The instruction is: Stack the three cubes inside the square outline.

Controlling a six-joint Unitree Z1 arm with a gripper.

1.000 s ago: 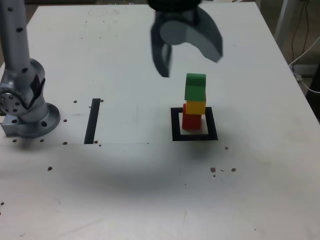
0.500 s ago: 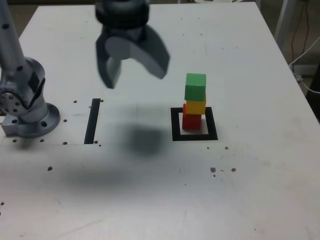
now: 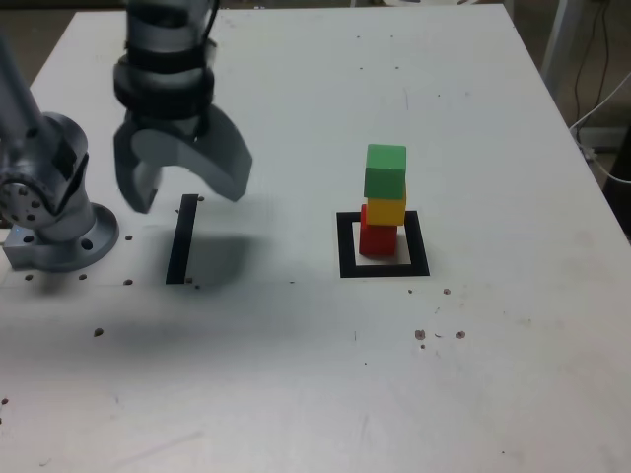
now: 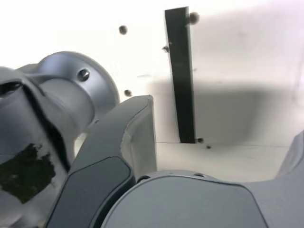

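In the exterior view the three cubes stand as one tower inside the square outline [image 3: 345, 246]: the red cube [image 3: 378, 239] at the bottom, the yellow cube [image 3: 386, 210] on it, the green cube [image 3: 385, 171] on top, turned a little. My gripper [image 3: 187, 197] hangs open and empty well to the exterior view's left of the tower, just above the straight black strip [image 3: 181, 240]. The wrist view shows that strip [image 4: 180, 76] and one dark finger [image 4: 128, 142], with no cube in it.
The arm's grey base [image 3: 49, 212] stands at the exterior view's left edge and also shows in the wrist view [image 4: 52, 109]. Small screw holes [image 3: 439, 335] dot the white table [image 3: 296, 374]. Cables [image 3: 601, 108] hang past the table's right edge.
The open gripper has swept from above the tower toward the exterior view's left and lower, ending over the black strip. The stacked cubes have not moved.
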